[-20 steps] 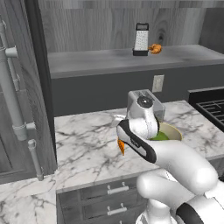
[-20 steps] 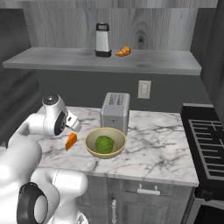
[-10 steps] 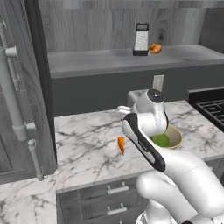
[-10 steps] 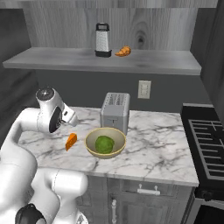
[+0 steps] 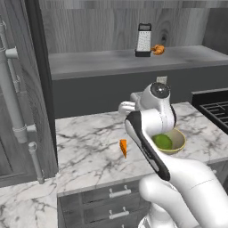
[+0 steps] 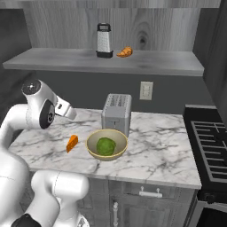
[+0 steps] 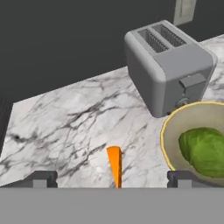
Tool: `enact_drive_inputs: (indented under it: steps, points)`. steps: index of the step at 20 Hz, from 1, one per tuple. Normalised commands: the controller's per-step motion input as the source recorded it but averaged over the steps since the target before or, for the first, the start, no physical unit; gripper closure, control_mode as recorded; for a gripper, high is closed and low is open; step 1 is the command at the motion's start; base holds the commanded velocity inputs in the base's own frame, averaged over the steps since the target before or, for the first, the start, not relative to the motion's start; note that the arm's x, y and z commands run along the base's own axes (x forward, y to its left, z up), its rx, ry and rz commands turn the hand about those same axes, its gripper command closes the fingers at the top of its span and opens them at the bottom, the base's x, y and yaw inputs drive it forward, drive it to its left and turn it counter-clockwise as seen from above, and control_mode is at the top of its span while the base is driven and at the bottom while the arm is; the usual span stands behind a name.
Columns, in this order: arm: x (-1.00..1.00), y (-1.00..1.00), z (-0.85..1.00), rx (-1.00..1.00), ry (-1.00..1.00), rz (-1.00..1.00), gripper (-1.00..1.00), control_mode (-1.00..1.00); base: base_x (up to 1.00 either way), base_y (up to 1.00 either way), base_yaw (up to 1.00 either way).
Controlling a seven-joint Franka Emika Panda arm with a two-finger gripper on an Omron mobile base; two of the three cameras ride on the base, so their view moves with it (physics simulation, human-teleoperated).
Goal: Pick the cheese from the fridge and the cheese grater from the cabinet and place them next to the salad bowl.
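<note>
one item down, one still up on the shelf

two risks from here: the cheese (image 6: 72,143) lies free on the desk near the middle of its depth, just left of the salad bowl (image 6: 107,144), under the tool (image 7: 112,178), whose jaws stand wide and empty; a careless swing could knock it off. reaching for the cheese grater (image 6: 104,41) near the cabinet (image 6: 146,62) shelf's middle might bump the croissant (image 6: 124,52) beside it.

Glossy white rounded arm (image 5: 178,178) with a black stripe along one link, grey round joint caps, and seemingly dark end effector (image 7: 111,178) tips.
</note>
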Motion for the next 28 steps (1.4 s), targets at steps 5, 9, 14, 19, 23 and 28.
enact_drive_inputs:
  steps: [5,9,14,19,23,28]
  points:
    - [-0.18,-0.13,0.53,-0.07,-0.04,0.0,-1.0,-1.0,0.0,0.0,0.0]
    - [-0.23,-0.22,0.53,-0.01,-0.03,0.0,-1.0,-1.0,0.0,0.0,0.0]
    - [-0.25,-0.28,0.52,0.0,-0.11,0.02,-1.0,-1.0,0.0,0.0,0.0]
    - [-0.18,-0.25,0.45,0.0,-0.25,0.03,-1.0,-1.0,0.0,0.0,0.0]
    - [-0.22,-0.27,0.4,-0.01,-0.31,0.02,-1.0,-1.0,0.0,0.0,0.0]
    - [-0.13,-0.23,0.47,0.0,-0.19,0.03,-1.0,-1.0,0.0,0.0,0.0]
